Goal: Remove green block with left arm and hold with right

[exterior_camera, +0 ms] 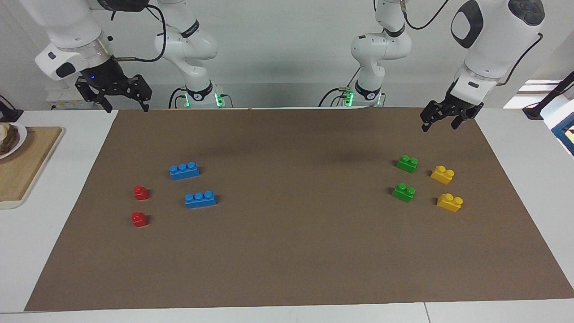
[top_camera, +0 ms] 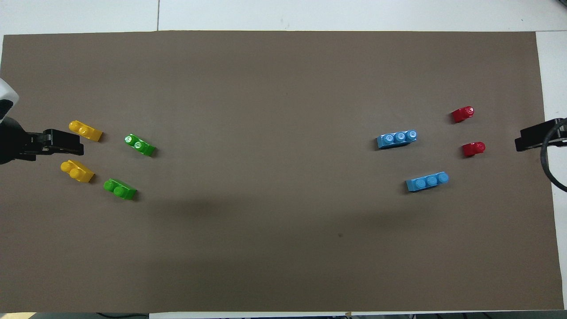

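Two green blocks lie apart on the brown mat [exterior_camera: 287, 260] toward the left arm's end: one nearer to the robots [exterior_camera: 407, 163] [top_camera: 120, 189], one farther [exterior_camera: 403, 192] [top_camera: 140, 145]. Each is a small two-stud brick lying by itself. My left gripper [exterior_camera: 440, 125] [top_camera: 66, 142] hangs open and empty in the air over that end of the mat, touching no brick. My right gripper [exterior_camera: 127, 107] [top_camera: 531, 139] hangs open and empty over the right arm's end of the mat.
Two yellow two-stud bricks [exterior_camera: 442, 174] [exterior_camera: 450, 202] lie beside the green ones. Two blue bricks [exterior_camera: 184, 171] [exterior_camera: 200, 199] and two red pieces [exterior_camera: 140, 192] [exterior_camera: 139, 219] lie toward the right arm's end. A wooden board [exterior_camera: 22, 166] with a plate [exterior_camera: 9, 139] sits off the mat there.
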Tool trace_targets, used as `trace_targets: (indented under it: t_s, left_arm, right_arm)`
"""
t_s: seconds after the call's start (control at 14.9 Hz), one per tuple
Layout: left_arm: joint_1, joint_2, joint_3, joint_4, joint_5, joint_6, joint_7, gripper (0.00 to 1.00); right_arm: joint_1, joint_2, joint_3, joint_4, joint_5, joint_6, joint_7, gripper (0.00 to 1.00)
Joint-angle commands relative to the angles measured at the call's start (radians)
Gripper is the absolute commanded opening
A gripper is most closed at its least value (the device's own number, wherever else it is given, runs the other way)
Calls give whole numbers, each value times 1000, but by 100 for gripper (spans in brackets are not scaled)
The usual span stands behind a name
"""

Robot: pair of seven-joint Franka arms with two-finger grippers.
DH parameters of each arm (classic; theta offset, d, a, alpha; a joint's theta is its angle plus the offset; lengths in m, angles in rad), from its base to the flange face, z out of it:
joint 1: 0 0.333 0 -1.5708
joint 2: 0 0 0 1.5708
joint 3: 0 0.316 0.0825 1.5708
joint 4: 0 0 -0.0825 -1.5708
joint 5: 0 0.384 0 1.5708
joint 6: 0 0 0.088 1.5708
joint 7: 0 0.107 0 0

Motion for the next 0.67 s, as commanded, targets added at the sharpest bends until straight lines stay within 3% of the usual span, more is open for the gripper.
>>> trace_targets:
  t_s: [0.0,0.6]
  left_arm:
    - [-1,-10,3,10,-10,-25,3,100]
    - [-4,-12,3,8,-9,-19,12,100]
  right_arm:
    - [-4,-18,1,-31,-22,32,-9,100]
    - [-1,-37,3,-71,-20,41,28,100]
